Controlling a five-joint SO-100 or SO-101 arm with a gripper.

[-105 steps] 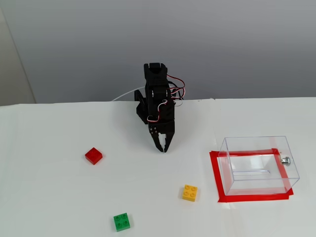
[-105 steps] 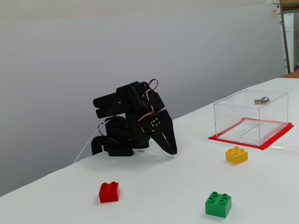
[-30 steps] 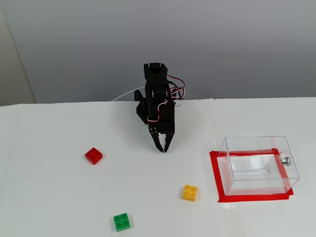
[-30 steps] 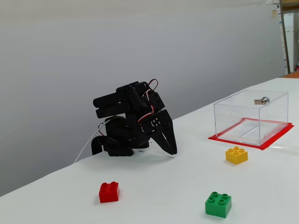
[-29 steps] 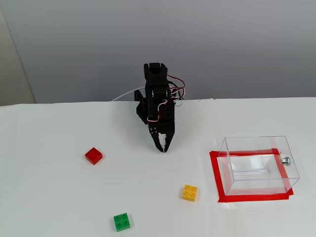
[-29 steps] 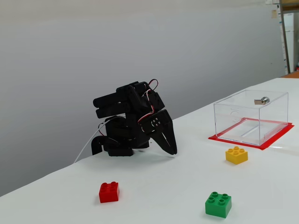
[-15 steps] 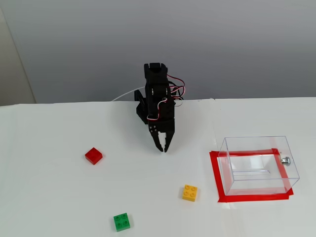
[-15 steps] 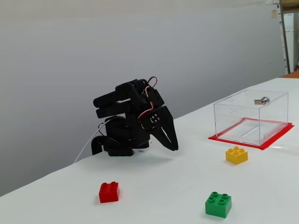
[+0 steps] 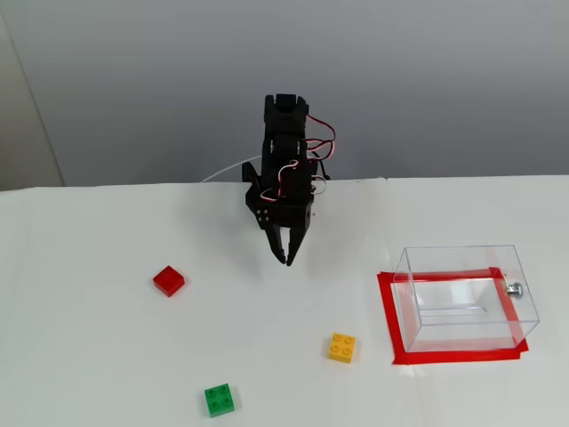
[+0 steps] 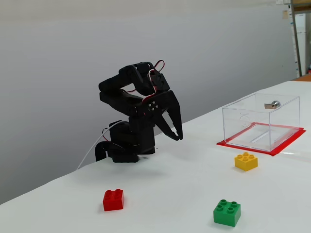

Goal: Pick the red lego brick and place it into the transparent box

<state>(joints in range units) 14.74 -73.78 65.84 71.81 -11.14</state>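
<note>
The red lego brick [image 9: 168,281] [image 10: 113,199] lies flat on the white table, left of the arm in both fixed views. The transparent box [image 9: 467,298] [image 10: 260,121] stands at the right on a red tape rectangle [image 9: 391,329], with a silver knob [image 9: 513,287] on its side. My black gripper [image 9: 286,260] [image 10: 177,137] hangs above the table near the arm's base, pointing down, between brick and box and touching neither. Its fingers [image 10: 171,127] are shut with nothing between them.
A yellow brick [image 9: 341,347] [image 10: 246,161] lies in front of the box's left side. A green brick [image 9: 219,399] [image 10: 226,212] sits near the front edge. The arm's base [image 10: 124,145] stands at the back, against a grey wall.
The arm has lifted off its folded rest pose. The gripper rose from the table, swung slightly, and its fingers stayed shut. Bricks and box have not moved.
</note>
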